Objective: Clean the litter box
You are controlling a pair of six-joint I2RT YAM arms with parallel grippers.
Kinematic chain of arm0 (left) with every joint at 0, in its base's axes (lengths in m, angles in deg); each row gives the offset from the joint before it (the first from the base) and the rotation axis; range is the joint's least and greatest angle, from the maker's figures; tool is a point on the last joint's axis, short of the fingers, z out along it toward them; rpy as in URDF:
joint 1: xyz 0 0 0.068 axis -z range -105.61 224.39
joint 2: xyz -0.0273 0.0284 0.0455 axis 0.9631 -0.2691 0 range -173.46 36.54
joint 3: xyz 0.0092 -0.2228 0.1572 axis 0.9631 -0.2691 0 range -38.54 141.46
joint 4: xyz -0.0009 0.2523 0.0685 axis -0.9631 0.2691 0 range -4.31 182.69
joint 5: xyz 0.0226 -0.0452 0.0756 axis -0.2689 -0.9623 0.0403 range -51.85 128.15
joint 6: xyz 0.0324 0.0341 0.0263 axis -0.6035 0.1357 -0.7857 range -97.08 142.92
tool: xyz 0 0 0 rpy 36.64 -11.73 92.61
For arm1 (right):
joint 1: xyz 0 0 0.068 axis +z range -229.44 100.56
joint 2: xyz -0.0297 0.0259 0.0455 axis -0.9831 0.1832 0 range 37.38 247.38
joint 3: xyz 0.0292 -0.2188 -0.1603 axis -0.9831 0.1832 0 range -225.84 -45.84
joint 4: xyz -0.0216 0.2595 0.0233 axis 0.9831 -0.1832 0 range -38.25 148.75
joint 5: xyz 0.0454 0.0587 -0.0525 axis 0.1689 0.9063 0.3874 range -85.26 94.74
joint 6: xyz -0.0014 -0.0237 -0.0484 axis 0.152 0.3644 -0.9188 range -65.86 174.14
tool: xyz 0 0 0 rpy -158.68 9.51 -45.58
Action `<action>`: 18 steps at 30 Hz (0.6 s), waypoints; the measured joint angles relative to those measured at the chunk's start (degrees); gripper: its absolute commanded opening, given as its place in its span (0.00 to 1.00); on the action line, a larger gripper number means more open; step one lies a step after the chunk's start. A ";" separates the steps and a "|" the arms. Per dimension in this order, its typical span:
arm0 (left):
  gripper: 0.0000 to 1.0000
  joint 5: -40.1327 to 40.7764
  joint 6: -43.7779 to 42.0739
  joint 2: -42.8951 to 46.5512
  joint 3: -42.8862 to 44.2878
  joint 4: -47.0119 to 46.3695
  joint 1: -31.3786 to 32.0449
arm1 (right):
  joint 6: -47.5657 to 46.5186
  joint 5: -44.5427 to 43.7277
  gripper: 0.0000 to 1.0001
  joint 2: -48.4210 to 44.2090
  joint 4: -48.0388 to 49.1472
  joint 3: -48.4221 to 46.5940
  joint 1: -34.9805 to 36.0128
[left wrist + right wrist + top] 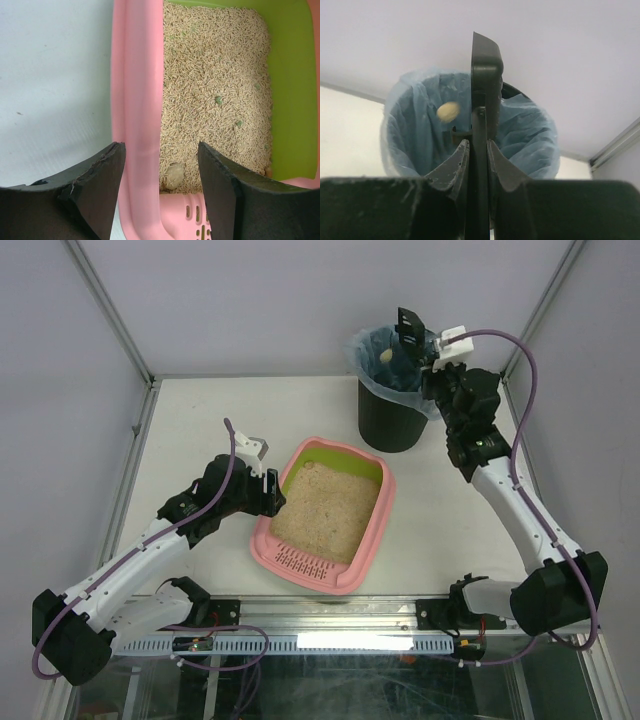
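Note:
The pink litter box (262,540) with lime-green inner wall and beige litter lies mid-table, its grille end nearest me. My left gripper (268,495) is open and straddles its left rim (137,100); in the left wrist view (160,147) one finger is outside and one is over the litter. A pale clump (174,175) lies by the grille. My right gripper (430,360) is shut on the black scoop (410,328), holding it over the black bin (390,420). In the right wrist view the gripper (478,142) grips the scoop (485,65) edge-on, and a beige clump (448,111) falls into the blue bag (415,130).
The bin stands at the back right, just behind the litter box's far corner. Small green bits (218,100) lie in the litter. Metal frame posts and rails edge the white table (190,420).

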 measured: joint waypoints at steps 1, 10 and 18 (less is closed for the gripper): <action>0.61 0.00 0.00 0.00 0.00 0.00 0.00 | -3.65 0.57 0.00 -0.02 1.51 1.05 0.00; 0.61 0.00 0.00 0.00 0.00 0.00 0.00 | -17.18 2.10 0.00 -1.88 5.84 5.64 0.00; 0.62 0.04 0.00 0.17 0.00 0.00 0.00 | 8.28 4.61 0.05 -10.75 0.07 2.62 0.02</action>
